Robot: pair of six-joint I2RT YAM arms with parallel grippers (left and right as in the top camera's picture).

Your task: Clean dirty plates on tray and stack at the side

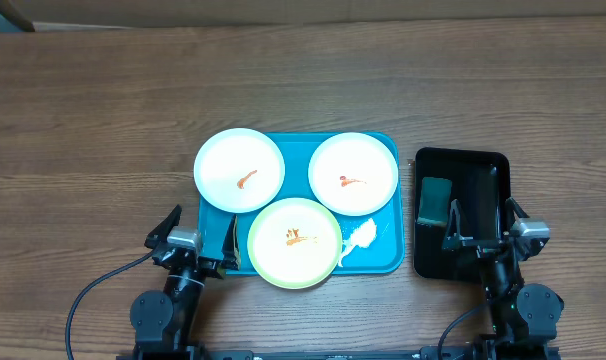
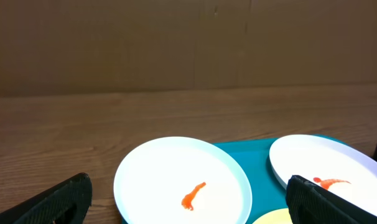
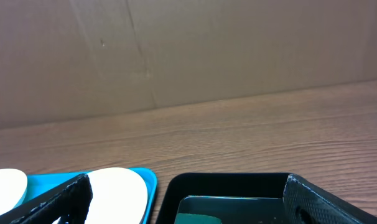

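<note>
The turquoise tray (image 1: 385,256) lies at the table's middle. Three dirty plates are on it. A white plate (image 1: 239,170) overhangs its back left corner, a second white plate (image 1: 353,172) sits back right, and a green-rimmed plate (image 1: 294,242) sits at the front. Each has an orange-red smear. My left gripper (image 1: 197,238) is open and empty at the tray's front left. In the left wrist view it (image 2: 188,186) faces the left white plate (image 2: 176,168). My right gripper (image 1: 483,222) is open and empty.
A crumpled white tissue (image 1: 362,236) lies on the tray beside the green-rimmed plate. A smaller black tray (image 1: 483,165) to the right holds a dark green sponge (image 1: 434,198); my right gripper (image 3: 188,186) hovers over this tray (image 3: 226,183). A brown cardboard wall stands behind the table.
</note>
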